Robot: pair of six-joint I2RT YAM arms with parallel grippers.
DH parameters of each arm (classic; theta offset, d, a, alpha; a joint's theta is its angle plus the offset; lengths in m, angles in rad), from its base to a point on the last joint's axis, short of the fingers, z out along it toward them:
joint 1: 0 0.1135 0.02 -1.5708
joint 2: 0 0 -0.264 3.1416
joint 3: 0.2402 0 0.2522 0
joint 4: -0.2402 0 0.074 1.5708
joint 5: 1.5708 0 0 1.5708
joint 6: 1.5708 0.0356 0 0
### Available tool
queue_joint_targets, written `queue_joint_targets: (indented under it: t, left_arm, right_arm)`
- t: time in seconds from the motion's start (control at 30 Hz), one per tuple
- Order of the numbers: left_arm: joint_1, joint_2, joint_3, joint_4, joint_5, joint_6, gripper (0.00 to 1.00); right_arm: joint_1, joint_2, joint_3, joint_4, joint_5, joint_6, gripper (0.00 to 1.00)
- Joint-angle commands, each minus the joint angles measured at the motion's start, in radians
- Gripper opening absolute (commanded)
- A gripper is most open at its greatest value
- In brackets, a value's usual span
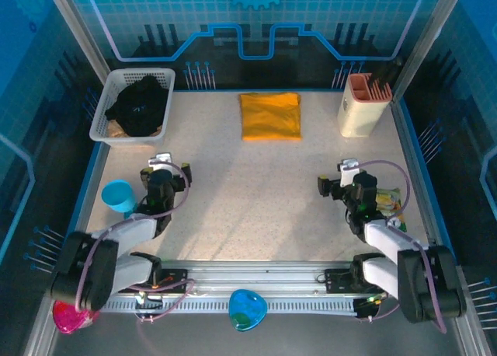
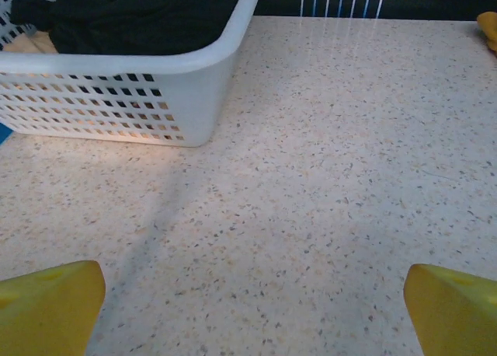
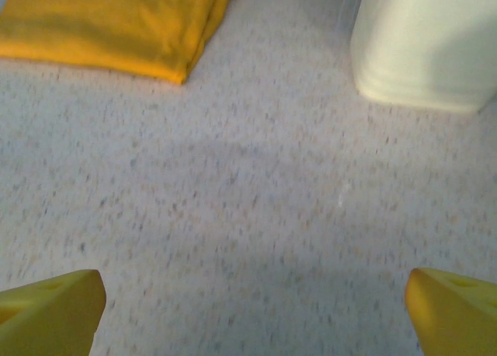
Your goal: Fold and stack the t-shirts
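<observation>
1. Half done, at a guess: finds one yellow t-shirt (image 1: 270,116) folded into a neat flat pad on the table (image 1: 256,200), well to the right of the white basket (image 1: 99,127).
2. Leaves one black t-shirt (image 1: 140,106) to do; lies crumpled in a heap inside the basket, not folded.
3. Needs, most likely, these steps yet: lift the black one out of the basket, spread it flat, fold it, then put it on top of the yellow one.
4. Shows no stack so far, with the two shirts well apart.
5. Has the left gripper (image 2: 252,313) spread wide, just on the near side of the basket and low over bare table; shows yellow fingers (image 2: 50,305) far apart with nothing between them.
6. Touches no cloth and no basket wall there.
7. Has the right gripper (image 3: 252,313) spread wide too, far to the right of the basket and on the near side of the yellow shirt; shows its fingers (image 3: 454,309) with nothing but bare table between.
8. Holds nothing on either side, so both look let go and free to reach.
</observation>
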Motion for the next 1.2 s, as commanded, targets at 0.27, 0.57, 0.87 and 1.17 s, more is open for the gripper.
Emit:
queue_joint_targets:
  t: [0.27,0.57,0.87,1.17]
  left_arm:
    - [0.087,0.354,-0.005,0.566,0.173,0.088,1.0]
    - [0.172,0.316,0.11,0.281,0.337,0.024,0.99]
    - [0.171,0.316,0.112,0.279,0.336,0.028,1.0]
    - [0.171,0.317,0.114,0.274,0.341,0.027,1.0]
  right_arm:
    - [-0.027,0.446,-0.039,0.777,-0.041,0.0,1.0]
    - [-0.02,0.412,0.17,0.335,0.01,0.013,1.0]
    - [-0.01,0.411,0.17,0.336,0.02,0.005,1.0]
    - [-0.01,0.412,0.169,0.337,0.019,0.004,1.0]
